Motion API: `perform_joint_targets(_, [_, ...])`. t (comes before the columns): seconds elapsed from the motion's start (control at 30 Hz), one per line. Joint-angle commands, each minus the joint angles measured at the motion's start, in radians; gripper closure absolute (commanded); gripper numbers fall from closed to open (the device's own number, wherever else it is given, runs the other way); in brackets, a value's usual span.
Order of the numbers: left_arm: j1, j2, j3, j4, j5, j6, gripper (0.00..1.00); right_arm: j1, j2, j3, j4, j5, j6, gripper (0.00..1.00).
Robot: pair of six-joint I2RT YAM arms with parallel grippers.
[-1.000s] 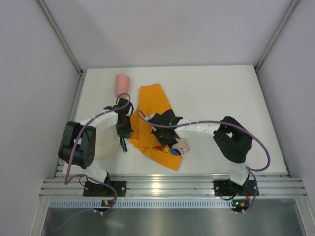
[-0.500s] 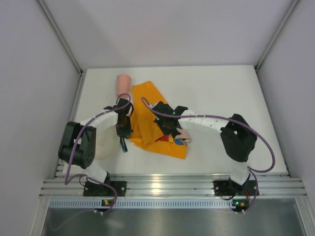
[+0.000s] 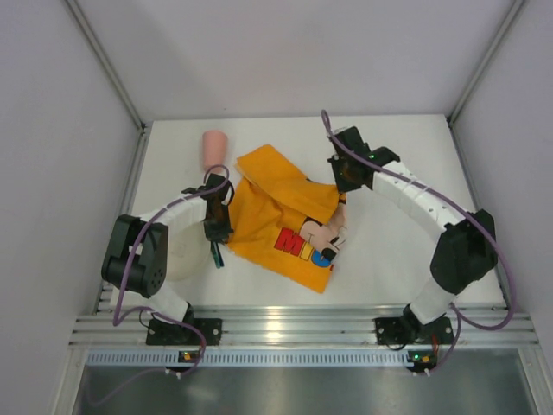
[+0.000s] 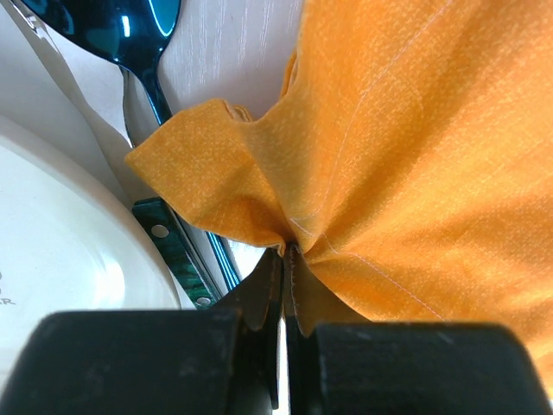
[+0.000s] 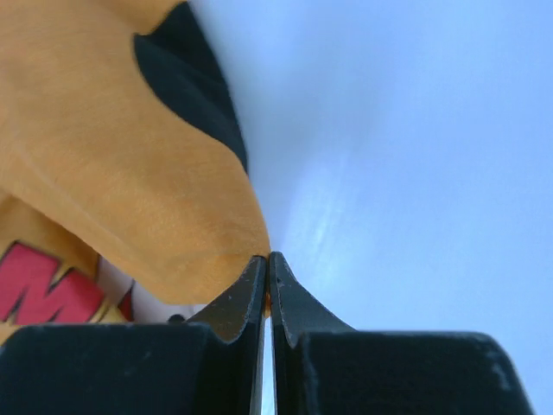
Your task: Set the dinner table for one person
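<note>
Grippers on both arms are clenched on the orange Mickey Mouse mat (image 3: 285, 225). The left gripper (image 4: 285, 253) pinches its bunched left edge beside a white plate (image 4: 60, 251) and a teal spoon (image 4: 130, 35), while the right gripper (image 5: 266, 259) pinches a folded corner on its far right side. The mat lies partly spread, left of centre on the white dinner table (image 3: 415, 156), with a pink cup (image 3: 213, 147) near its far-left corner.
</note>
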Motion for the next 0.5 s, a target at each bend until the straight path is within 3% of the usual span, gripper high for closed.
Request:
perform_joint_targets(0.0, [-0.004, -0.001, -0.018, -0.004, -0.013, 0.002, 1.00, -0.184, 0.037, -0.022, -0.064, 0.082, 0.036, 1.00])
perform_joint_targets(0.03, [-0.003, -0.002, -0.011, -0.008, -0.021, 0.008, 1.00, -0.313, 0.054, -0.042, -0.071, 0.047, 0.085, 1.00])
perform_joint_targets(0.13, [-0.004, -0.007, 0.010, -0.033, -0.048, 0.022, 1.00, -0.530, 0.119, -0.137, -0.077, -0.088, 0.159, 1.00])
perform_joint_targets(0.23, [-0.006, -0.016, 0.054, -0.069, -0.112, 0.034, 1.00, -0.632, 0.143, -0.248, -0.080, -0.158, 0.188, 1.00])
perform_joint_targets(0.37, [-0.006, -0.018, 0.137, -0.118, -0.201, 0.054, 1.00, -0.641, 0.084, -0.366, -0.067, -0.266, 0.217, 1.00])
perform_joint_targets(0.4, [-0.006, -0.013, 0.160, -0.126, -0.217, 0.062, 1.00, -0.640, 0.068, -0.402, -0.070, -0.298, 0.217, 0.86])
perform_joint_targets(0.43, [-0.006, -0.007, 0.212, -0.143, -0.229, 0.079, 1.00, -0.635, 0.050, -0.418, -0.073, -0.330, 0.220, 0.65])
perform_joint_targets(0.47, [-0.007, 0.014, 0.240, -0.151, -0.257, 0.088, 1.00, -0.631, 0.007, -0.430, -0.094, -0.335, 0.217, 0.31])
